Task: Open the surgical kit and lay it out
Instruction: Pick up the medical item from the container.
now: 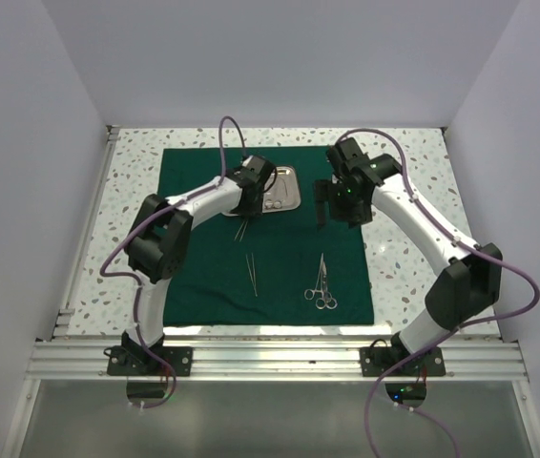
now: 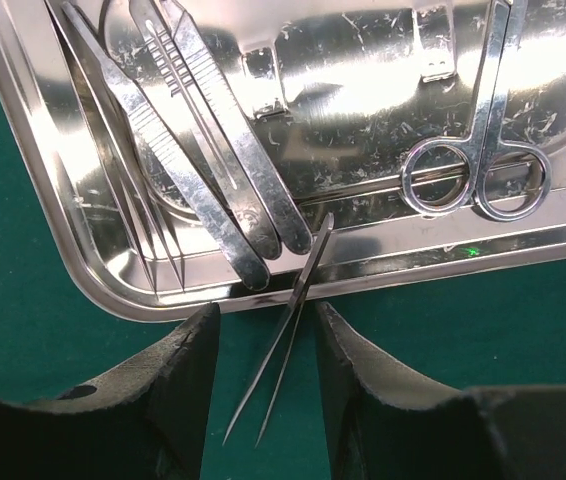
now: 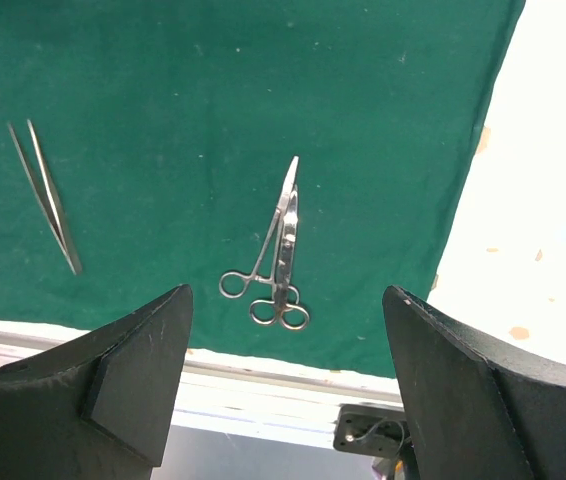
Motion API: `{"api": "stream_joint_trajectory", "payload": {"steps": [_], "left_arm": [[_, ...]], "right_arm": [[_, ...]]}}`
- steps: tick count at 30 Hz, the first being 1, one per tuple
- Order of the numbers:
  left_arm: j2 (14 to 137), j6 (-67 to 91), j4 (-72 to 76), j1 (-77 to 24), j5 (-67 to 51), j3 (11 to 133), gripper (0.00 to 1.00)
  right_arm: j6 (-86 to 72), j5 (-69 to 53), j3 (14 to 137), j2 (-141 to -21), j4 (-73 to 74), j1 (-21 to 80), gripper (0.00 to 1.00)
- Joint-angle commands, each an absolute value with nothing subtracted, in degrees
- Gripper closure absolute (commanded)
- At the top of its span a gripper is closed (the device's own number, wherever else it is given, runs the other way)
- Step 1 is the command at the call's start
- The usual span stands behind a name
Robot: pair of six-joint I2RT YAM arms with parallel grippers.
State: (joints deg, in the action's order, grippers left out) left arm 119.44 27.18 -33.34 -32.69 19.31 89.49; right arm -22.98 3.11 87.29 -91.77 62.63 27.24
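While the kit stands part unpacked, we enter it as follows.

- Green cloth [image 1: 346,277]: spread flat beneath both pincers. We judge the opening done, and the cloth now serves as the laying-out field.
- Steel tray [image 1: 299,186]: on the cloth, just beyond the left pincer's fingertips. We take it for the store from which pieces are drawn singly.
- Fine tweezers [image 2: 308,270]: butt resting on the tray's near rim, points trailing over it onto the cloth between the left pincer's fingers. We judge them to be the next piece out.
- Left pincer [image 2: 265,312]: roughly half open, one finger on either side of the fine tweezers, with cloth showing in both gaps. It holds nothing that we can see.
- Broad forceps [image 2: 213,170] and scissors [image 2: 488,110]: inside the tray beyond the left pincer, forceps ahead-left, scissors ahead-right. Neither is laid out yet.
- Slim tweezers [image 3: 63,240]: on the cloth, below and to the left of the right pincer, set apart for easy reading.
- Ring-handled instruments [image 3: 285,215]: on the cloth directly beneath the right pincer, seemingly two overlapped.
- Right pincer [image 3: 285,291]: wide open and empty, hanging above the cloth and touching nothing. We suppose it leaves the tray to its partner.
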Motion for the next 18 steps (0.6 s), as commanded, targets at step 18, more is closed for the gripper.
{"api": "stream_joint_trajectory", "payload": {"steps": [18], "left_arm": [[119.36, 27.77, -27.33, -31.47, 13.8, 84.82, 0.86]], "right_arm": [[-22.41, 6.06, 91.32, -94.84, 65.65, 26.28, 0.19]]}}
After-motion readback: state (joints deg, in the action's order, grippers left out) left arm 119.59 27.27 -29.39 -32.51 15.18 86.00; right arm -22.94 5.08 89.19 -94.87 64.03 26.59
